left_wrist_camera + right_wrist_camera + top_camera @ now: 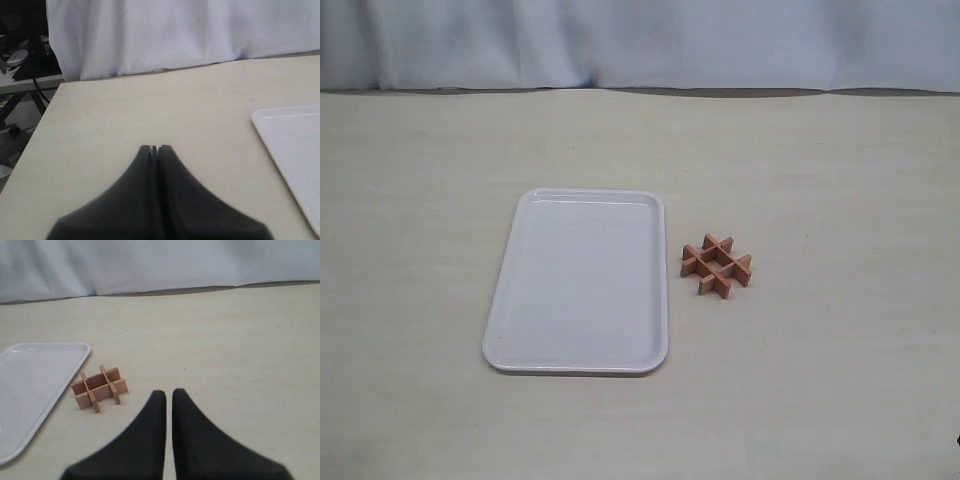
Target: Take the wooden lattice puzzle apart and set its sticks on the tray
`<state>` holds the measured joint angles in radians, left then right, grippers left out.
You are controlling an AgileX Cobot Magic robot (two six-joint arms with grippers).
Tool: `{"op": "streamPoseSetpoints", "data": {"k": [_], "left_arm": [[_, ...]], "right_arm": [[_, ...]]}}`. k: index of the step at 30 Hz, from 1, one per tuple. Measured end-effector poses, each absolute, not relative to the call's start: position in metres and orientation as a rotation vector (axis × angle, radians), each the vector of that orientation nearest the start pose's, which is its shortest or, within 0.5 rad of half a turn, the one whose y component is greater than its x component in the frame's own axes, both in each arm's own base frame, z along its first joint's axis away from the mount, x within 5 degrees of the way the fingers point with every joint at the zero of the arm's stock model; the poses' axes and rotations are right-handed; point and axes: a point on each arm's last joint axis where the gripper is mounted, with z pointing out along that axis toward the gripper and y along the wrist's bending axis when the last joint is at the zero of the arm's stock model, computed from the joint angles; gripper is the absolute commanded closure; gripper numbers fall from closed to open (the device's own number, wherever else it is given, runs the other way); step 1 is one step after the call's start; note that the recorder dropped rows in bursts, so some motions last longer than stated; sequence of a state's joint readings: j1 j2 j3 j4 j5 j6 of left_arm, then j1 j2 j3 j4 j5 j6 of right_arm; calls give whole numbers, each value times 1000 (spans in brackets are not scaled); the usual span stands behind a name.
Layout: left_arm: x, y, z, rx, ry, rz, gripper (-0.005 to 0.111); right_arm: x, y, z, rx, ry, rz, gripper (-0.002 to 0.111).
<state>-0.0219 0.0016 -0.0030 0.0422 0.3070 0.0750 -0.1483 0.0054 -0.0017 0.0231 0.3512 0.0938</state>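
The wooden lattice puzzle lies assembled on the table, a small reddish-brown grid of crossed slats just right of the tray. The white tray is bare. Neither gripper shows in the exterior view. In the right wrist view the puzzle sits beside the tray's corner, a short way ahead of my right gripper. Its black fingers are nearly together, only a thin slit between them, holding nothing. My left gripper is shut with nothing in it, hovering over bare table, and the tray's edge lies off to its side.
A white cloth hangs along the table's far edge. In the left wrist view the table's side edge drops off, with dark cables and stands beyond it.
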Motion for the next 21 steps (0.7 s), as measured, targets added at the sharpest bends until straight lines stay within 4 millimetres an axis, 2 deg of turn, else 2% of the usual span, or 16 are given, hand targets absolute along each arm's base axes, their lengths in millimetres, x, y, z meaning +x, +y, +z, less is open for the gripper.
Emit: {"op": "streamPoseSetpoints", "data": {"k": [17,21], "left_arm": [[54,0,187,113,1780,78,107],[54,0,187,113,1778,78,107]], "right_arm": [[53,-7,182,236,1819,-16,104],[55,-8,191,225,1724,-19,104]]}}
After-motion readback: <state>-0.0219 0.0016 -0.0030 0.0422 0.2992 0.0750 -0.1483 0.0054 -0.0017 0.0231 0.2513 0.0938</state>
